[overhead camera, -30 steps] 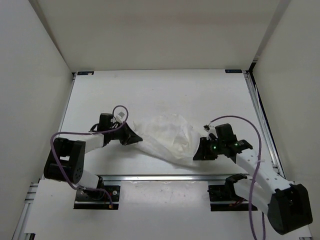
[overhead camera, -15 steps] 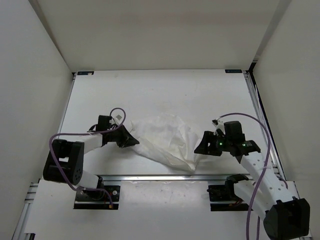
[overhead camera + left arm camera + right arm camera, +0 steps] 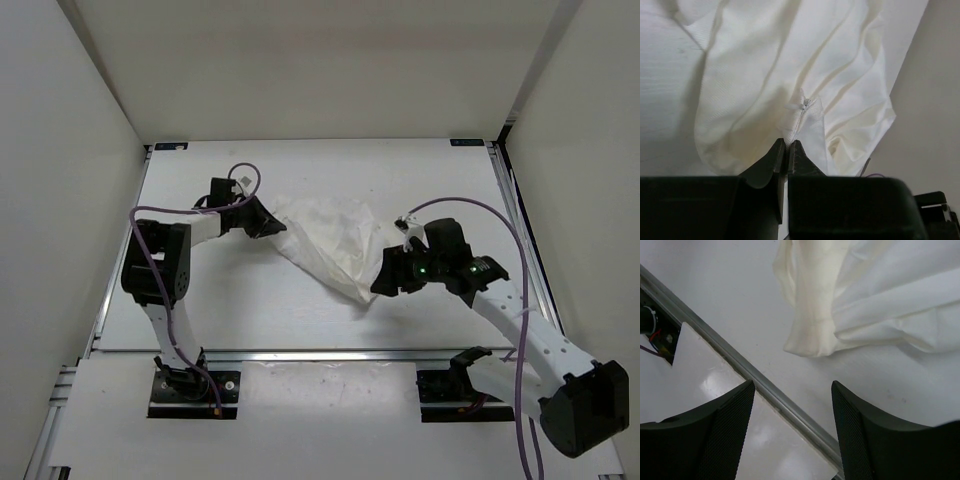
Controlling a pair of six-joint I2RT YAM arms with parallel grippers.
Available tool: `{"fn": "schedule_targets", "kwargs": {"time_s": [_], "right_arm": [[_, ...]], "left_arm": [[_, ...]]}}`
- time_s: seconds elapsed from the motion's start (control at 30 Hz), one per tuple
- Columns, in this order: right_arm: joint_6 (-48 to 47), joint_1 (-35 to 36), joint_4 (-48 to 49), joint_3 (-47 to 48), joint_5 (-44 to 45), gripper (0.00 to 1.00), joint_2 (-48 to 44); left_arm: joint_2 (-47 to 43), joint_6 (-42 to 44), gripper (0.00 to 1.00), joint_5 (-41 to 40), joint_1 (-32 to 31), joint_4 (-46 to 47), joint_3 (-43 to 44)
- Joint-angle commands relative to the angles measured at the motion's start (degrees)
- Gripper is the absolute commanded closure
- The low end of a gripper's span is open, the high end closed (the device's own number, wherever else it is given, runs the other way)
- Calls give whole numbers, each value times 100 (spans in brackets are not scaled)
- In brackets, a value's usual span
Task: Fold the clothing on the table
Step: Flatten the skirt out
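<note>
The left arm [image 3: 200, 225] reaches across the left part of the worktop [image 3: 300, 170], a purple cable [image 3: 243, 172] looping above its wrist. The left jaws are clenched on an edge of the clothing [image 3: 330, 245]. In the left wrist view their tips press together on a raised fold of the white fabric [image 3: 790, 75], beside a small puckered seam, and the cloth fans out from there in long creases.

From that pinch the clothing runs diagonally toward the near right, lying rumpled on the middle of the worktop between the two arms. It narrows to a folded end close to the right jaws.

The right arm [image 3: 520, 320] bends in from the near right corner. The right jaws are released and stand wide apart with nothing between them. In the right wrist view the clothing [image 3: 865, 290] lies just ahead of them on the worktop [image 3: 715, 280], its narrow end near the aluminium rail [image 3: 765, 387].
</note>
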Motion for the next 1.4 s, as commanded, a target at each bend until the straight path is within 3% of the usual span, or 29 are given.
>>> {"fn": "schedule_targets", "kwargs": {"time_s": [0.0,0.2,0.37,0.47,0.8,1.37], "right_arm": [[-625,350,365,425,350,32,412],[-1391,834,147,768,1210,30,1168],[-1997,695,93,637,1705,30,1283],[-2138,694,234,531,1889,31,1301],[-2314,1704,664,478,2538,34,1336],[-2463,2090,1218,442,2117,44,1741]], "left_arm": [[115,-170,100,32,14,47,128],[185,-135,100,40,111,-84,339],[194,-100,100,57,286,-208,533],[159,-109,100,58,269,-208,515],[343,-30,100,-74,181,-366,568],[379,-3,100,-136,251,-550,682]]}}
